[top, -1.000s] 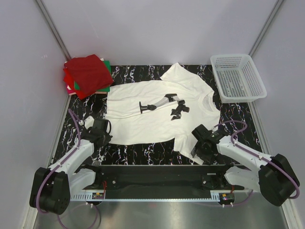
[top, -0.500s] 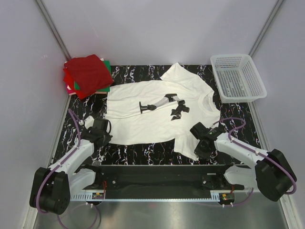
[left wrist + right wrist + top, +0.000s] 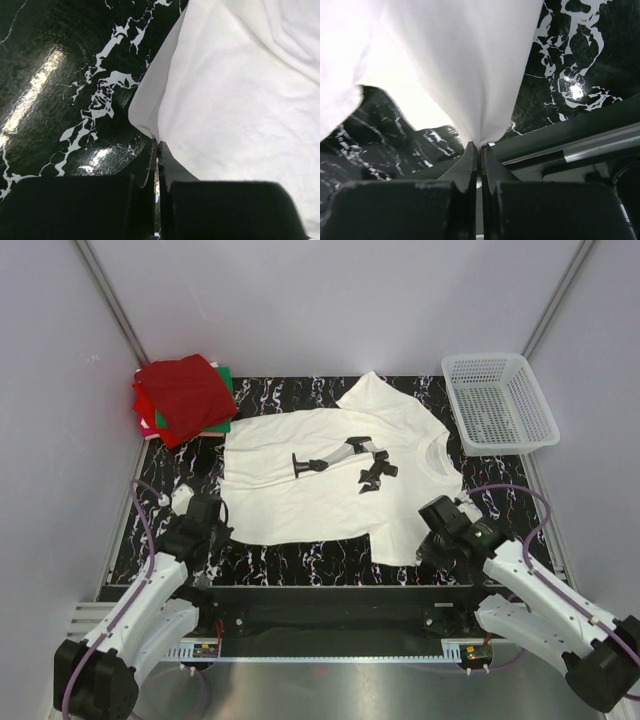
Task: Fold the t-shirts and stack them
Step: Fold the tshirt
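A white t-shirt with a dark print lies spread on the black marbled table, neck toward the right. My left gripper is shut on its near-left hem corner, lifted slightly off the table. Pinched in my shut right gripper is the near sleeve, pulled up into a taut peak. At the far left lies a stack of folded t-shirts, dark red on top, with bright red and green below.
A white mesh basket sits at the far right corner. Along the near table edge runs a black rail, seen just below the right fingertips as the rail. Grey walls enclose the table.
The right gripper closed on the near sleeve and lifted it, moving slightly toward the far side. The left gripper rose a little with the hem corner still in it.
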Controlling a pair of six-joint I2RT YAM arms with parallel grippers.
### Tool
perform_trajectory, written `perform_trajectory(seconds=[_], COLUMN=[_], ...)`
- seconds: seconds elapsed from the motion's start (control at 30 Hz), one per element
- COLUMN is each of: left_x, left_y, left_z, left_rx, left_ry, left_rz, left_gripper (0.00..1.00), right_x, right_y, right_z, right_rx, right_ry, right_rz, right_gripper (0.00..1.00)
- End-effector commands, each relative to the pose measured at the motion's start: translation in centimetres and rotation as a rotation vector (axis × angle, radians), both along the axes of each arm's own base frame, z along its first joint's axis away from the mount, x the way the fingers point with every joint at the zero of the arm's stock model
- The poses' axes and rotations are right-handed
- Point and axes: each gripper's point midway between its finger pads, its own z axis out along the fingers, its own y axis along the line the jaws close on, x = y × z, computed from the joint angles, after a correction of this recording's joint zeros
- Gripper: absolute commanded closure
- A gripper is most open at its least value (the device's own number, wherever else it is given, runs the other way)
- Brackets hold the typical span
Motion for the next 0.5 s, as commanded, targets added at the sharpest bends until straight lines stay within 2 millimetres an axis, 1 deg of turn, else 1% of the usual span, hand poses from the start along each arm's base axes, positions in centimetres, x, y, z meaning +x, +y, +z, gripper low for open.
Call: perform_trajectory(seconds=[0.0,0.03,0.07,0.1,0.17,0.23,0.27,0.3,0.33,0.37,0.4,0.43,0.47], left_x=[-0.8,-1.0,-1.5,-1.8,-2.4,-3.1,-3.6,-3.9,-3.9,-4.7,-5.0,-5.1,-5.9], left_y=[-0.1,-0.2,-0.1,-0.2,-0.8,-1.7,-2.1,-2.4,-2.6,-2.3,-2.2,-2.1,-1.4], left_z=[1.5,1.7,1.6,1.9,2.1,2.6,2.6,2.9,3.7,3.7,4.2,5.4,5.5], left_rx=[-0.018,-0.021,-0.026,-0.034,-0.058,-0.085,-0.107,-0.119,-0.132,-0.125,-0.126,-0.131,-0.108], left_ry=[-0.001,0.001,0.017,0.01,0.014,0.007,0.022,0.02,0.008,0.032,0.026,0.009,0.032], left_rz=[0.003,0.001,0.003,0.003,-0.003,-0.021,-0.023,-0.036,-0.039,-0.027,-0.025,-0.024,-0.008], left_gripper=[1.0,1.0,1.0,1.0,1.0,1.0,1.0,1.0,1.0,1.0,1.0,1.0,1.0], right_x=[-0.1,-0.2,0.0,-0.4,-0.5,-0.9,-1.0,-1.2,-1.3,-1.4,-1.7,-1.8,-2.0], right_y=[-1.0,-1.1,-1.2,-1.6,-1.9,-2.3,-2.4,-2.6,-2.6,-2.6,-2.7,-2.6,-2.5], right_z=[3.1,3.5,4.3,4.5,5.6,6.0,6.7,6.9,7.1,7.5,7.5,7.5,7.5], right_rx=[-0.01,-0.006,0.004,-0.004,0.006,0.01,0.028,0.031,0.042,0.059,0.063,0.068,0.079], right_ry=[-0.062,-0.07,-0.096,-0.09,-0.123,-0.132,-0.159,-0.163,-0.173,-0.189,-0.186,-0.186,-0.183], right_rz=[-0.018,-0.019,-0.023,-0.027,-0.036,-0.042,-0.049,-0.049,-0.047,-0.046,-0.043,-0.04,-0.035], right_gripper=[1.0,1.0,1.0,1.0,1.0,1.0,1.0,1.0,1.0,1.0,1.0,1.0,1.0])
